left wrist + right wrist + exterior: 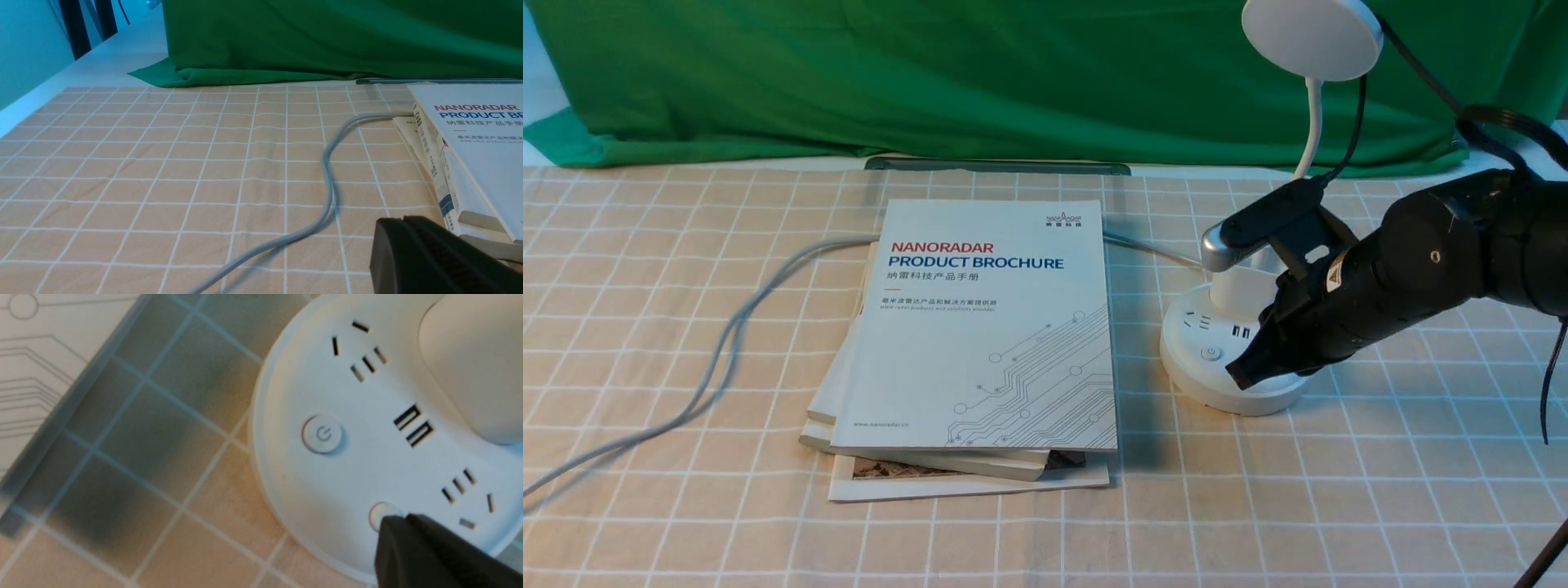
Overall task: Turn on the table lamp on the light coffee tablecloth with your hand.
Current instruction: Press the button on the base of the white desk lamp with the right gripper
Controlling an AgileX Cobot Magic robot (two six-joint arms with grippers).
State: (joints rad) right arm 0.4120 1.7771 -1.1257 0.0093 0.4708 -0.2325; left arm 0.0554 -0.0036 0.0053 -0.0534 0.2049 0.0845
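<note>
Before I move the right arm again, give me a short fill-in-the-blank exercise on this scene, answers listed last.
The round white plastic lamp base stands on a tan cloth with white grid lines.
1. The black right gripper is over the lamp's ____.
2. The top brochure's red word reads ____.
3. The cloth hung behind the table is ____.
4. The cable left of the book stack is ____.
Missing words: base; NANORADAR; green; grey.
</note>
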